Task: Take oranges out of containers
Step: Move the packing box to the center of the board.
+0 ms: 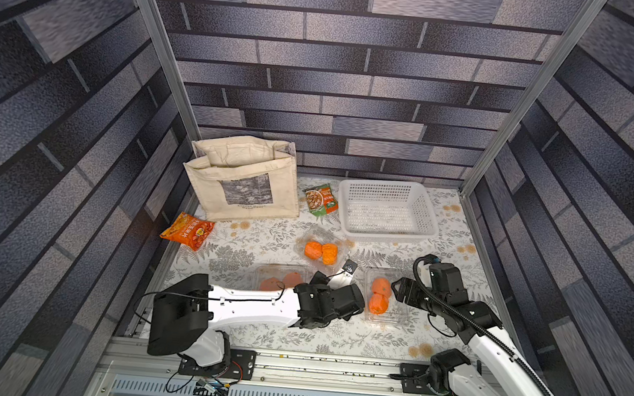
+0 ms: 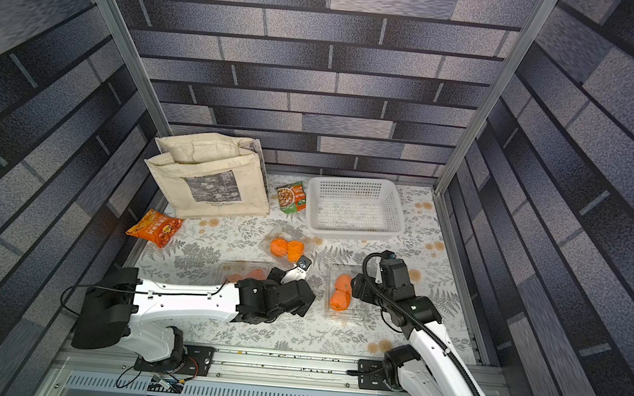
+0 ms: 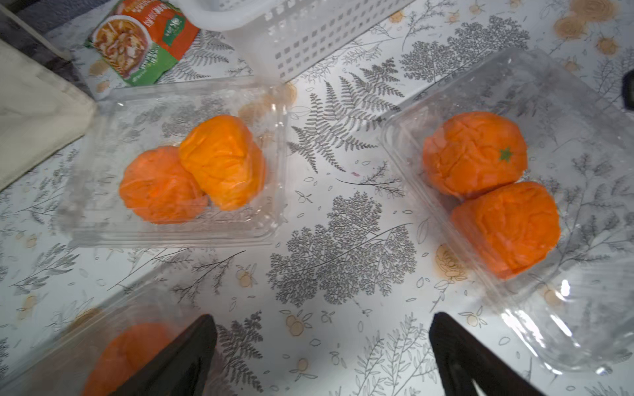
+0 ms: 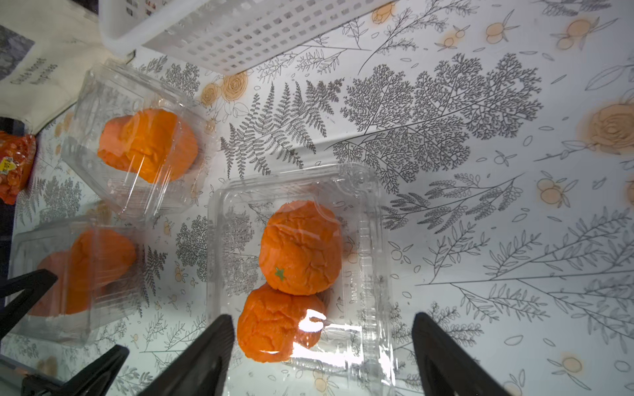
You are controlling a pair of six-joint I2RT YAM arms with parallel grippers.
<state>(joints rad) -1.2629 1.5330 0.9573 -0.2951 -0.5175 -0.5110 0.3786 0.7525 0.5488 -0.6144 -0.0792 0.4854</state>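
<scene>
Three clear containers sat on the floral tablecloth [image 1: 248, 248] in the lower middle of both top views, each with two oranges [image 1: 313, 250] inside. The upper container [image 1: 320, 236] lay just below the white basket [image 1: 383, 184]. The lower-left container [image 1: 281, 271] was partly hidden under the left arm, and the lower-right container [image 1: 387, 315] lay right of centre. In that last box the starred orange [image 4: 302, 247], marked with a small green star, touched the plain orange [image 4: 274, 325].

The right gripper [image 4: 321, 316] reached in from the right side of the frame. Its jaws stood apart, above the table at the right side of the lower-right container with nothing between them.

The left gripper [image 3: 321, 315] hung over bare tablecloth between the boxes, jaws spread wide with nothing between them.

Toward the upper left stood a beige cloth bag [image 1: 242, 184]. A green snack packet [image 1: 321, 199] lay between it and the basket, and an orange snack packet [image 1: 187, 230] sat at the left edge.
</scene>
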